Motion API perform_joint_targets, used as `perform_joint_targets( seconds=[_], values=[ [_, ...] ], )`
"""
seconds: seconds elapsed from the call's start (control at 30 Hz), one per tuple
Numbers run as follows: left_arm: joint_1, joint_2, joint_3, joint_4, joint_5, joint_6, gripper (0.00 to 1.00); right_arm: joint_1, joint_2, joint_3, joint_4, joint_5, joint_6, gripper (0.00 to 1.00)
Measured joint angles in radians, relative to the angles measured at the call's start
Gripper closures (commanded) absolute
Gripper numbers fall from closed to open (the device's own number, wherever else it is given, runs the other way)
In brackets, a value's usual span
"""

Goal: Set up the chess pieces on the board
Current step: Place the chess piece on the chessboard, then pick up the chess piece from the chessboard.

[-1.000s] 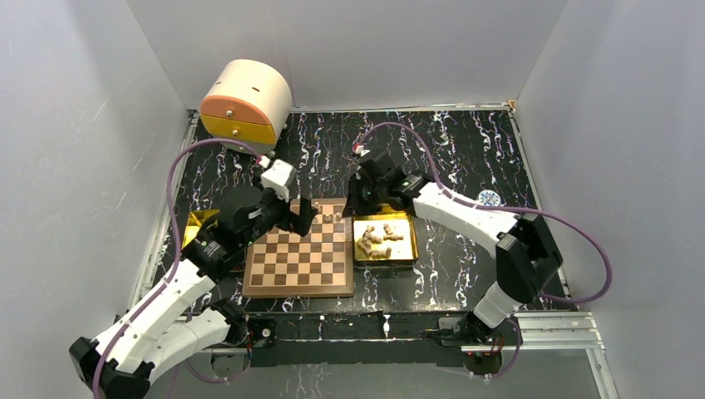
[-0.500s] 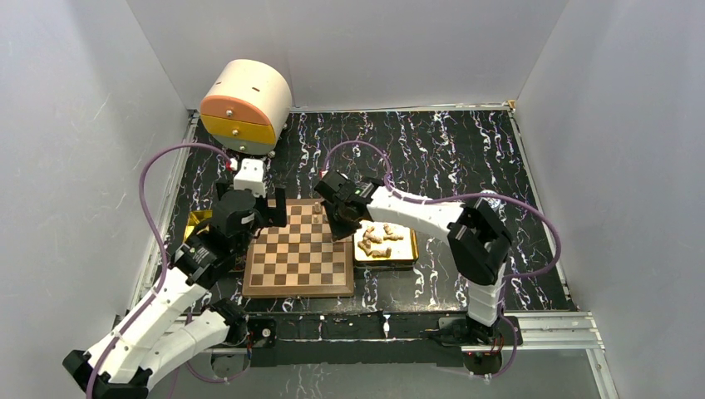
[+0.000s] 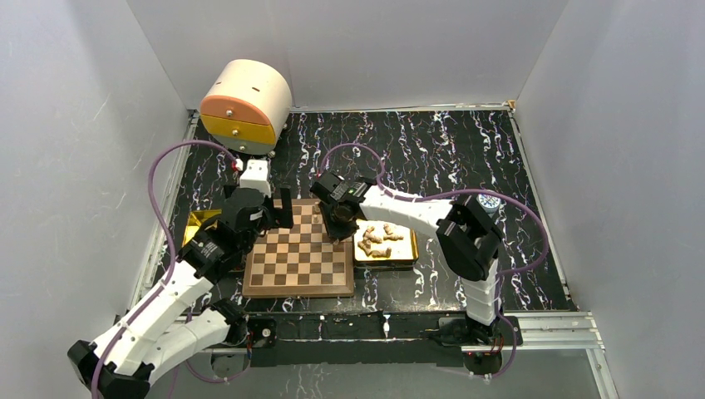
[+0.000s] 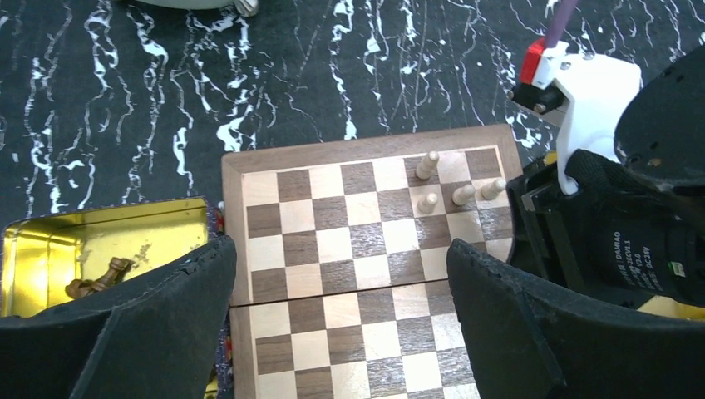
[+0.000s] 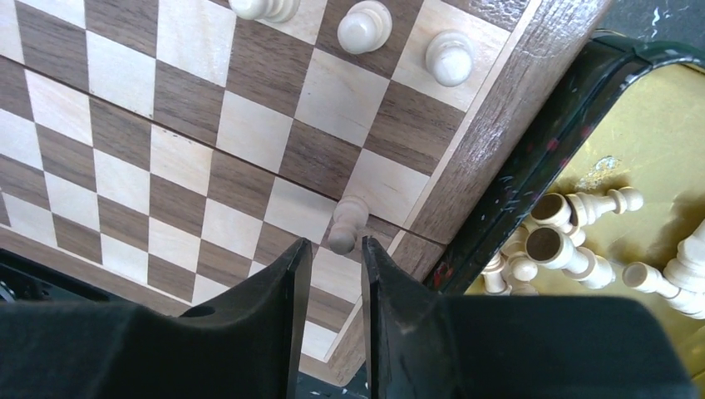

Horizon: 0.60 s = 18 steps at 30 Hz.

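Observation:
The board [image 3: 299, 253] lies in front of both arms. Several light chess pieces [image 4: 428, 202] stand near its far right corner, three of them showing in the right wrist view [image 5: 364, 25]. My right gripper [image 5: 337, 243] hangs over the board's right edge, jaws a narrow gap apart. A light pawn [image 5: 345, 223] stands on the board right at the fingertips, not squeezed. More light pieces [image 3: 378, 237] lie in the gold tray [image 3: 403, 253] to the right. My left gripper [image 4: 338, 258] is wide open and empty above the board's left half.
A second gold tray [image 4: 91, 237] left of the board holds a dark brown piece [image 4: 100, 278]. A cream and orange drawer unit [image 3: 245, 104] stands at the back left. A small round blue-white object [image 3: 489, 199] lies at the right. Grey walls enclose the table.
My right gripper moved down from above the board's far right corner to the middle of its right edge. My left gripper drew back from the board's far middle toward its left side.

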<state>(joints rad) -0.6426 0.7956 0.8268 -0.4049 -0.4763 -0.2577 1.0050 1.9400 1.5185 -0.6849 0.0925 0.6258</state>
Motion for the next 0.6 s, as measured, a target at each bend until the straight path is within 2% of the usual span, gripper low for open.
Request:
perform_joint_targets(
  seconds=[0.17,0.33,0.47,0.53,0.6],
  values=[
    [0.0,0.043,0.009,0.0,0.072,-0.006,0.1,0.0,-0.047,-0.037,0.028,-0.014,-0.01,0.56],
    [0.0,0.149,0.041,-0.002,0.175,-0.006,0.15,-0.004,-0.186,-0.15,0.086,-0.014,-0.05,0.6],
    [0.0,0.248,0.076,-0.012,0.266,-0.004,0.27,-0.02,-0.288,-0.229,0.136,0.005,-0.078,0.62],
    [0.0,0.288,0.092,-0.016,0.311,-0.005,0.36,-0.035,-0.334,-0.268,0.155,0.025,-0.088,0.63],
    [0.0,0.327,0.115,-0.022,0.341,-0.007,0.51,-0.053,-0.37,-0.303,0.167,0.04,-0.096,0.64]
  ],
)
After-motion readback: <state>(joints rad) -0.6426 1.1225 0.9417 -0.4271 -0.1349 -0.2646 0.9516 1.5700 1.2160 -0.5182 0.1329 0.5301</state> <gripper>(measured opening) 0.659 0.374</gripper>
